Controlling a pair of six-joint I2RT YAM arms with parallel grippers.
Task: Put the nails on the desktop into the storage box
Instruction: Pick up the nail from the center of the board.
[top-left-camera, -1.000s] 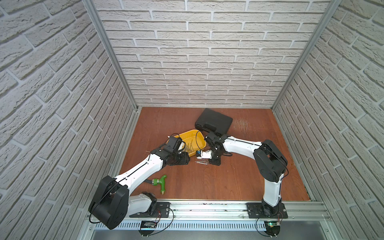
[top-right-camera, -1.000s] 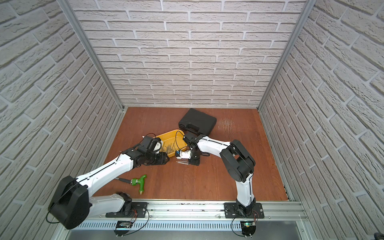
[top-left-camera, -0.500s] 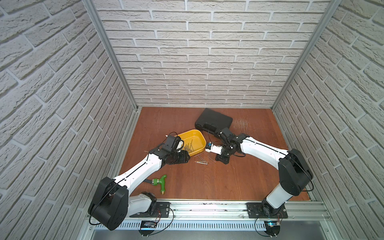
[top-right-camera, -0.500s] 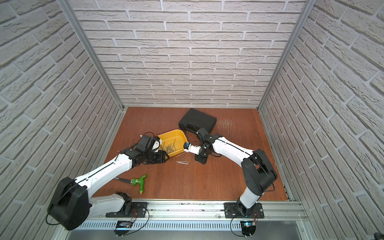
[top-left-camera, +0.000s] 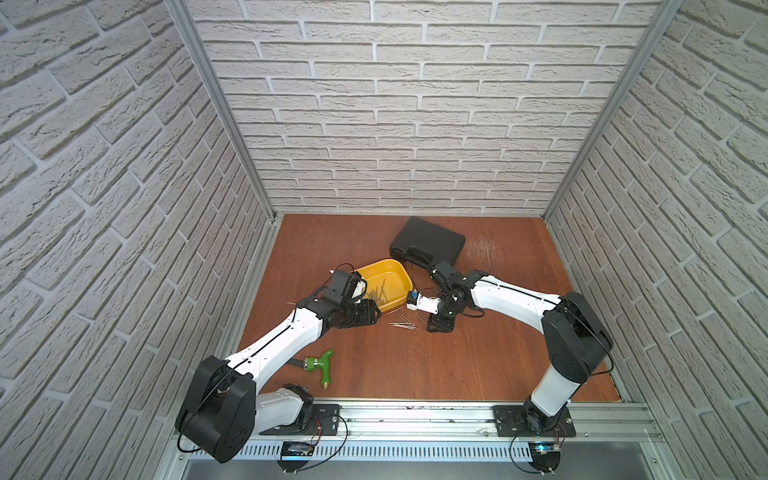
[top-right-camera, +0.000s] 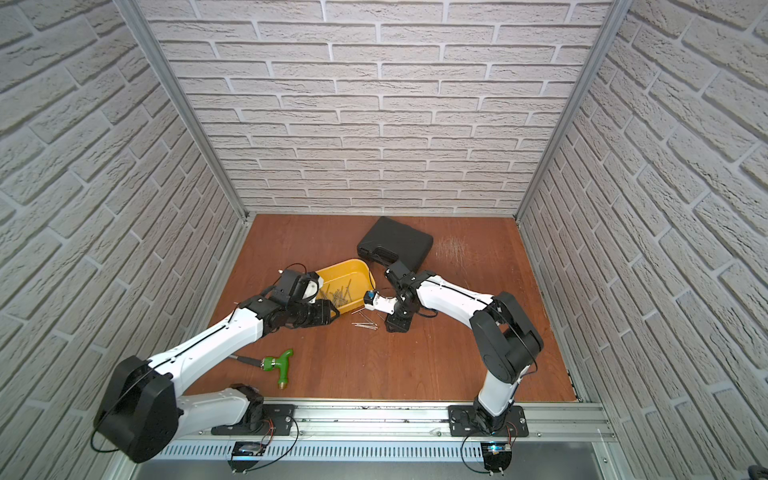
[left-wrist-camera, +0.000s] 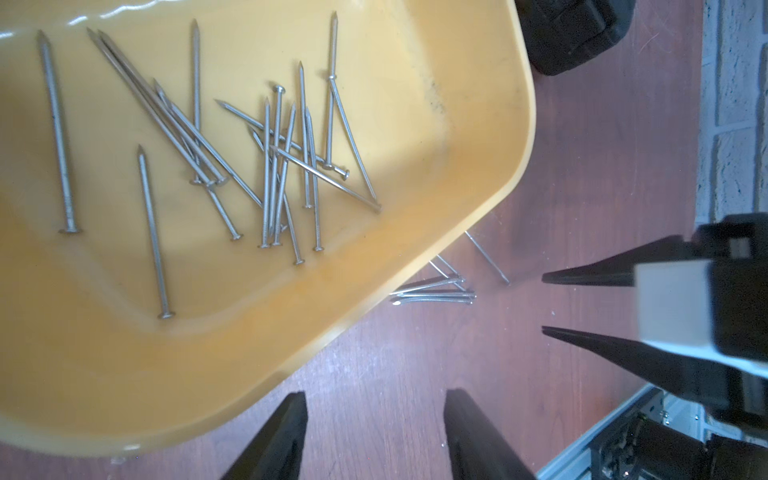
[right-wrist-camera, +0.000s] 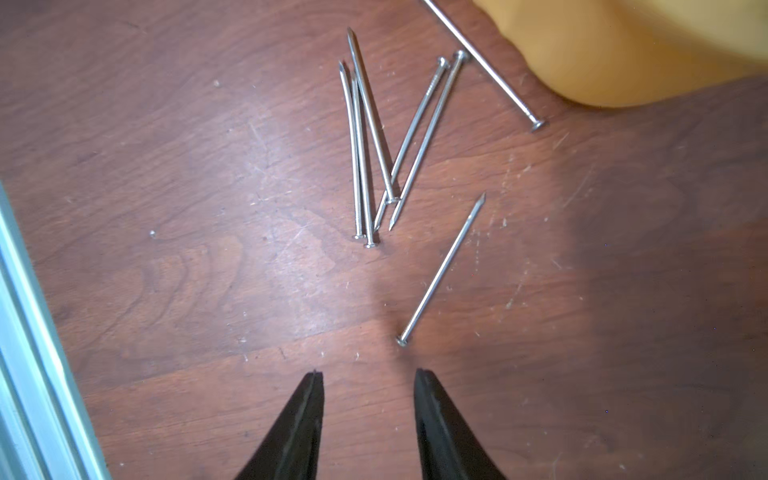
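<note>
Top view, near edge: a green-handled tool (top-left-camera: 322, 365) lies on the desktop (top-left-camera: 415, 374) close to the left arm's base. Farther in, the left gripper (left-wrist-camera: 376, 395) sits just beside the near corner of the yellow box (top-left-camera: 388, 270), fingers spread and holding nothing. To its right the right gripper (right-wrist-camera: 368, 374) points down at the board, its jaws parted and empty. Between the two grippers a handful of nails (right-wrist-camera: 374, 153) lies loose on the wood: a crossed cluster, a single nail (right-wrist-camera: 442, 266) nearer the right gripper, and another (right-wrist-camera: 482, 64) partly under the box's rim. Many more nails (left-wrist-camera: 274, 166) lie inside the box. Beyond it, to the right, rests a black case (top-left-camera: 432, 241).
</note>
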